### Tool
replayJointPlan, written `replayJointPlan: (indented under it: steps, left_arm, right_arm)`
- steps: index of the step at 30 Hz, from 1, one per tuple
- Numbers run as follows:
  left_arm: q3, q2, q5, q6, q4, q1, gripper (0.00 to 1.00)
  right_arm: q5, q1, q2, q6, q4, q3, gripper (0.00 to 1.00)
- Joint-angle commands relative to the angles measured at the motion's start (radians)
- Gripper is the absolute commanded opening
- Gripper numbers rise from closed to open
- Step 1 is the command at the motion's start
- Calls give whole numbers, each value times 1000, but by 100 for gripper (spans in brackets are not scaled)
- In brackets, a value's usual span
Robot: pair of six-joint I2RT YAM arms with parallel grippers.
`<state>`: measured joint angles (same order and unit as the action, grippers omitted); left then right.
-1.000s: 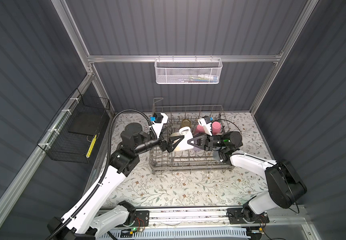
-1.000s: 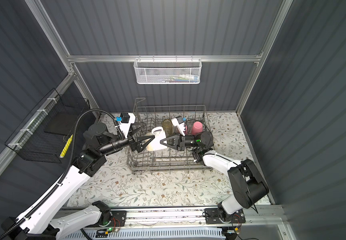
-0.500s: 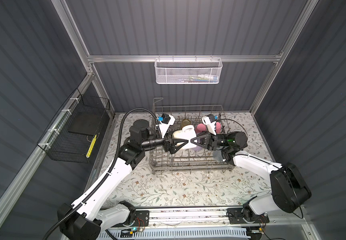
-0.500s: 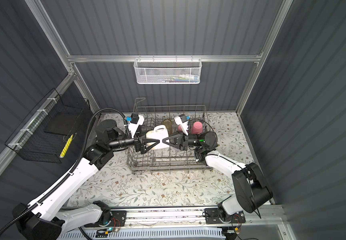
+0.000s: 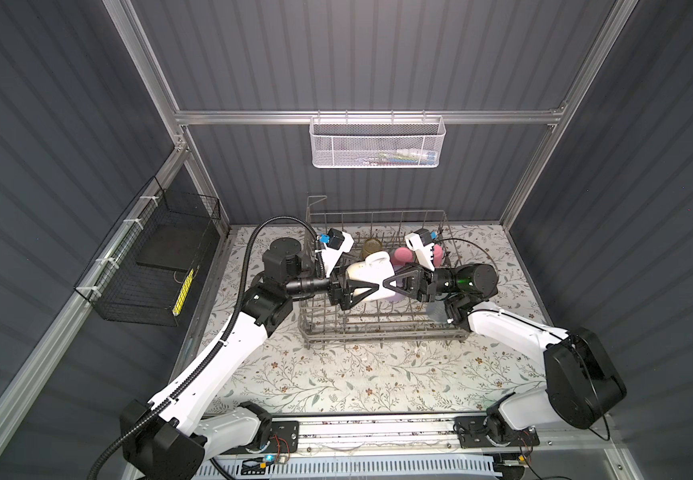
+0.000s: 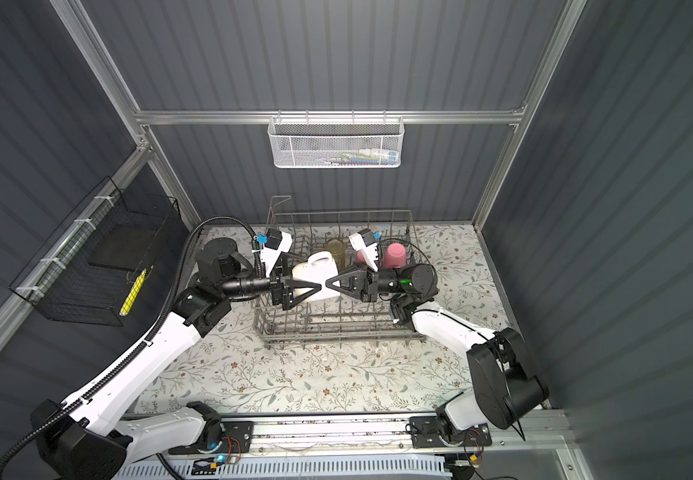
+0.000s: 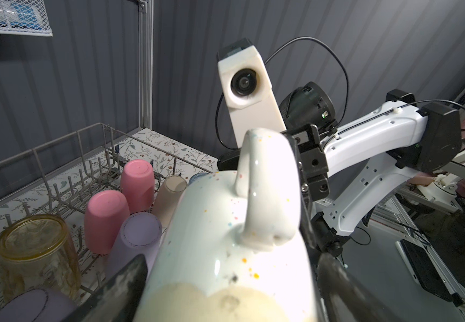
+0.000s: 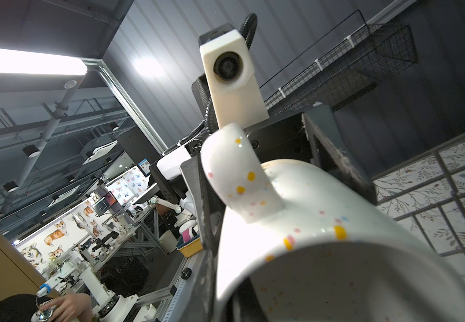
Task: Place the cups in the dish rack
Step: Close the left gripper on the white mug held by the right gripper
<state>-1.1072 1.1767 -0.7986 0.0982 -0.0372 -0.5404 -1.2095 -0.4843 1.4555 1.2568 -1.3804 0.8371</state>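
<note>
A cream speckled handled mug (image 5: 371, 274) (image 6: 315, 278) hangs on its side above the dish rack (image 5: 378, 336) (image 6: 336, 336), handle up. My right gripper (image 5: 390, 286) (image 8: 223, 292) is shut on its rim, one finger inside the mouth. From the other side my left gripper (image 5: 367, 291) (image 7: 228, 264) stands open, its fingers straddling the mug's base (image 7: 220, 237). Upside down in the rack stand two pink cups (image 7: 136, 181) (image 7: 105, 220), two lilac cups (image 7: 136, 242) (image 7: 33, 304), a beige cup (image 7: 170, 195) and a yellow tumbler (image 7: 36, 251).
A white mesh basket (image 5: 378, 145) hangs on the back wall. A black wire basket (image 5: 149, 266) hangs on the left wall. The rack's raised wire sides (image 7: 58, 142) surround the cups. Floral tabletop (image 5: 357, 382) lies in front of the rack.
My left gripper has moved right, still open, until its fingers flank the mug's base. The right gripper has kept its hold and lifted the mug slightly.
</note>
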Motion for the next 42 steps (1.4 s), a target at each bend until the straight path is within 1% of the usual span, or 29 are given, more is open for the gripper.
replayJointPlan:
  steps: [1,14,24,32,38,42]
  left_arm:
    - [20,-1,-79,10,-5,-7,95]
    - [16,11,-117,18,-4,-6,96]
    - [17,33,-150,31,11,-7,96]
    - [24,26,-152,37,32,-7,95]
    - [33,24,-160,55,67,-7,87]
    - [44,22,-165,69,97,-7,72]
  right_arm:
    - [74,10,-48,-21,-98,44,0]
    - [86,10,-55,-26,-98,42,0]
    - [74,12,-56,-19,-98,51,0]
    - [74,12,-39,-11,-97,57,0]
    - [76,11,-33,-9,-98,61,0]
    - [73,11,-29,-8,-98,63,0]
